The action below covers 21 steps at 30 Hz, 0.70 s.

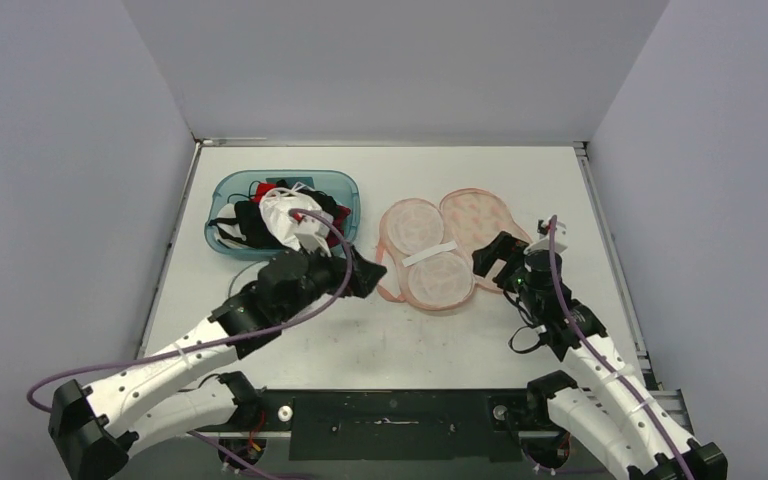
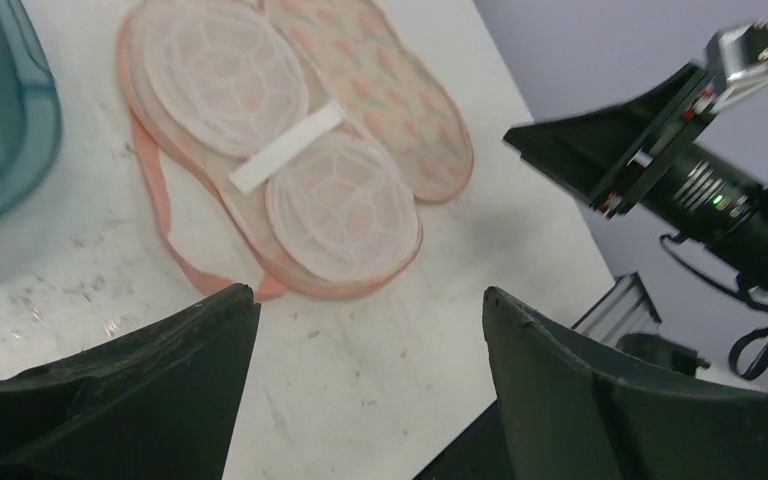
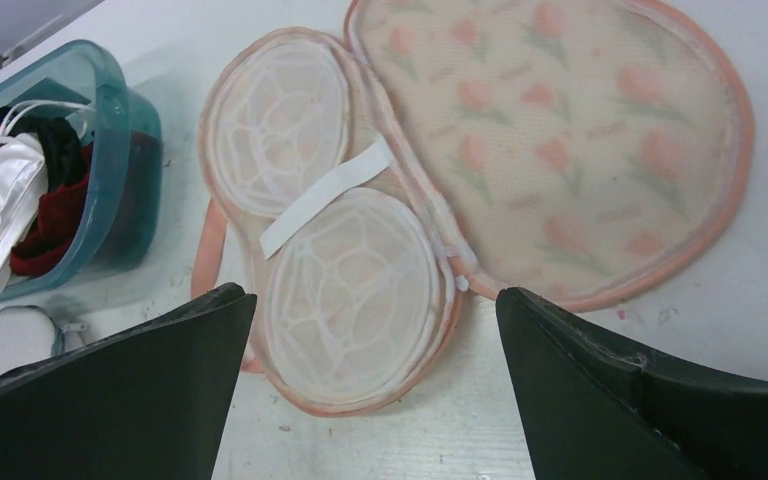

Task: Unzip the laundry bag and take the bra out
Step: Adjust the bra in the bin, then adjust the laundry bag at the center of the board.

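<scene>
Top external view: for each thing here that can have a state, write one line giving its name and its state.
laundry bag: unzipped, flap laid open flat.
left hand: open, empty, by the bag's left edge.
right hand: open, empty, by the bag's right side.
teal bin: filled, with a white garment on top.

A translucent teal plastic bin [image 1: 226, 188] sits at the far left of the white bench [image 1: 410, 340], heaped with white cloth [image 1: 285, 222], black garments [image 1: 245, 226] and red fabric [image 1: 261, 190].
</scene>
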### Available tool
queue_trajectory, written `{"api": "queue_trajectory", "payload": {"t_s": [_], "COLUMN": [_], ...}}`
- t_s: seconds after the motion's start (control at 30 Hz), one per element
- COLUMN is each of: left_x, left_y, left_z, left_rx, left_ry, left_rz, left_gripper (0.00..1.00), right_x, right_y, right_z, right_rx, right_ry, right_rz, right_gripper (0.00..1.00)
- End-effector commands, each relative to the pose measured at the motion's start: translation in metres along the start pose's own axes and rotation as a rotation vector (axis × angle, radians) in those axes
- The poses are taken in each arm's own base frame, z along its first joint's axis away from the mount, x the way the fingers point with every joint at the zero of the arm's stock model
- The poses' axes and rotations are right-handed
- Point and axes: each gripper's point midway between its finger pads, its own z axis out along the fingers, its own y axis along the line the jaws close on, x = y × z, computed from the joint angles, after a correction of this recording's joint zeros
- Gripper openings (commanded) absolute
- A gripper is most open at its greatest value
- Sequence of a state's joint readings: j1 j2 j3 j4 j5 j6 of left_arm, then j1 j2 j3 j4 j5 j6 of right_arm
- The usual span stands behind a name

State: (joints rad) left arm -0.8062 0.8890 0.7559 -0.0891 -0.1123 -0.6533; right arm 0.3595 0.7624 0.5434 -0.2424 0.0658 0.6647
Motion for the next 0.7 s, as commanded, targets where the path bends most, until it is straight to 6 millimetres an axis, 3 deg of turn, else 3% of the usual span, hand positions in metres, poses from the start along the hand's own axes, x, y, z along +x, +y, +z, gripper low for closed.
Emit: {"api": "queue_trajectory", "payload": {"t_s": [0.0,0.13,0.17,0.27,0.43,0.67], "left_x": [0.039,0.079,0.083,0.097,0.109,0.111], "left_y": [-0.006,0.003,0.006,0.016,0.021,0.032], "left_z": [0.019,0.029,0.03,0.033,0.034,0.019], "left_rx": [0.03,0.015,0.008,-0.009,-0.025,-0.026], "left_ry": [-0.002,0.081,0.082,0.088,0.109,0.079], "left_rz": [-0.063,-0.13,-0.146,-0.186,-0.223,-0.242], "left_gripper": [0.81,0.83,0.95,0.96,0.96,0.96], "right_x": [0.007,0.028,0.034,0.048,0.074,0.094], "right_y": [-0.028,-0.05,-0.054,-0.057,-0.039,-0.014], "right_z": [-0.001,0.006,0.008,0.012,0.02,0.028], "right_rx": [0.094,0.151,0.154,0.14,-0.001,-0.123], "right_ry": [-0.039,-0.002,0.011,0.038,0.095,0.124], "right_rz": [0.075,0.127,0.145,0.188,0.254,0.279], "right_gripper": [0.96,0.95,0.94,0.91,0.84,0.82]}}
